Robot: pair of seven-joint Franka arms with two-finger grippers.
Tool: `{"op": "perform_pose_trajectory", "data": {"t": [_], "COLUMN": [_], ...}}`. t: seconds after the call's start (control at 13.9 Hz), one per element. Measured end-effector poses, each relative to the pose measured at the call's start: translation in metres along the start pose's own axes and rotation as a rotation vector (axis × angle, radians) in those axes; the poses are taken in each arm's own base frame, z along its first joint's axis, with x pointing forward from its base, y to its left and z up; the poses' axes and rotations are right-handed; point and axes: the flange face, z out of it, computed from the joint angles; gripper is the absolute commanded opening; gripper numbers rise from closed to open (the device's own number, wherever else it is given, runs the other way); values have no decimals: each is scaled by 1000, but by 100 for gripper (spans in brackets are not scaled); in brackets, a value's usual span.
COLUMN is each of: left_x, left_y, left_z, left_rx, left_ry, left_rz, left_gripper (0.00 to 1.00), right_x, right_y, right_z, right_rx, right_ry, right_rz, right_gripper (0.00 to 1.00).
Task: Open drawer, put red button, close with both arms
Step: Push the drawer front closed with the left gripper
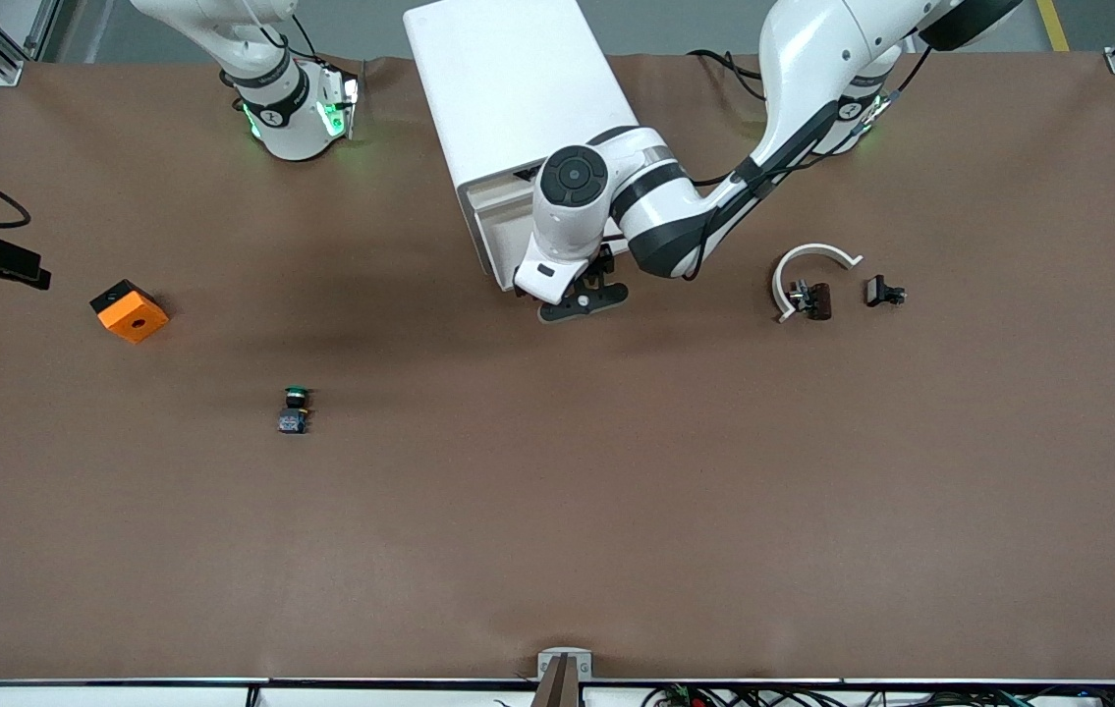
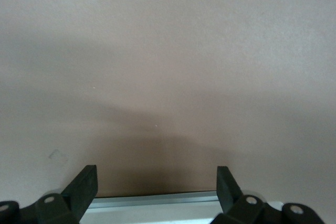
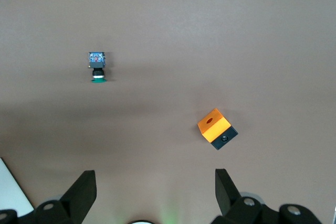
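Can't find the red button anywhere, tbh. The only clear one is the green-capped button (image 1: 295, 409), lying on its side on the tabletop (image 1: 557, 550). Its long axis runs toward the front camera, cap pointing away from it. Something dark sits by the white curved piece (image 1: 809, 263) toward the left arm's end, too small to tell what.

I'd guess the red one handles the same: light, rigid, slick round cap. So pinch the blocky body across its flat sides.

Left end effector (image 2: 156, 187) is at the drawer (image 1: 490, 228) front, fingers apart. Right end effector (image 3: 156, 187) is still moving, fingers apart, high up to the left of the orange cube (image 3: 214, 128).
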Motion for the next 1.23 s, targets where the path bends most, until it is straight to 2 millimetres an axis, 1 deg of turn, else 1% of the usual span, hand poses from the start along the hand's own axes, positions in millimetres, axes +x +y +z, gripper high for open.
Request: {"op": "perform_pose_trajectory", "data": {"t": [0.36,0.58,0.72,1.01,1.23], "left_x": [-7,-16,-22,-32,-47], "left_y": [3,7,9,12,16], "left_z": [0,-2,-2,5,16], "left_rx": [-19,-32,-37,-30,-18], "left_ry": [-55,-103,-132,-161,-204], "left_rz": [-25,-44,-54,-75,-83], "left_gripper": [100,100,100,100,100], "right_x": [-1,-2,-3,-3,-4], "right_y": [-2,-4,-4,-7,-8], "right_z": [-9,-26,-33,-34,-31], "right_rx": [-2,-6,-7,10,15], "right_ry": [12,49,62,65,44], "right_rz": [-3,-7,-4,120,143], "right_gripper": [100,100,100,100,100]}}
